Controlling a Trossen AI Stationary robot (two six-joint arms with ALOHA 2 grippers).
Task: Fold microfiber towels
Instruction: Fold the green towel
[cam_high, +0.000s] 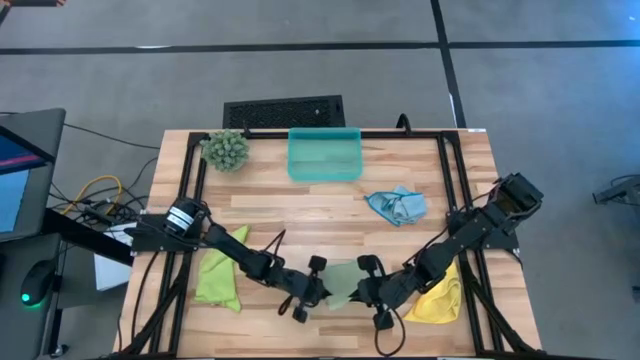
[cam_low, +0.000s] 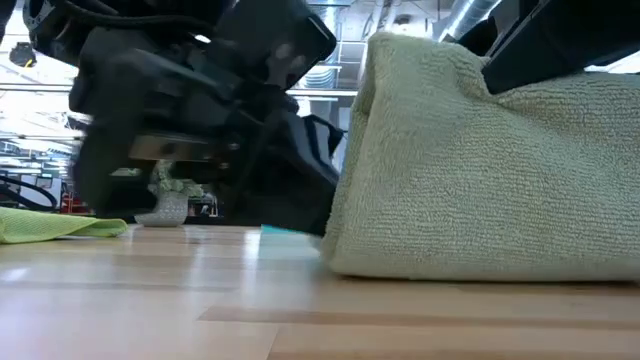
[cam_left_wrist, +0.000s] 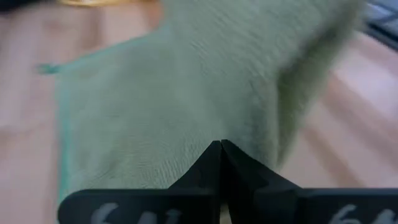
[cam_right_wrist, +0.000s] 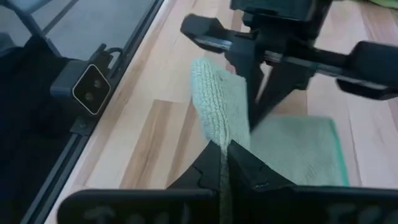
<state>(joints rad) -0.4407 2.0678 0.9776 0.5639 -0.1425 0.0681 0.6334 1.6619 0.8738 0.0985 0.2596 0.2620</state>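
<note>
Fingers: left gripper (cam_high: 318, 296) shut, empty; right gripper (cam_high: 362, 292) pinches sage towel (cam_high: 343, 281) | writing: unreadable

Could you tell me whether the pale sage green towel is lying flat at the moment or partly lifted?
Partly lifted. Only the right gripper is shut on the pale sage green towel, holding an edge above the table.

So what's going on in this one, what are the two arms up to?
Both arms are working on the pale sage green towel at the near middle of the table. The left gripper is shut and empty, and the right gripper is shut on an edge of it, with part of the cloth lifted off the wood. The lime green towel, the yellow towel and the light blue towel lie aside, crumpled.
</note>
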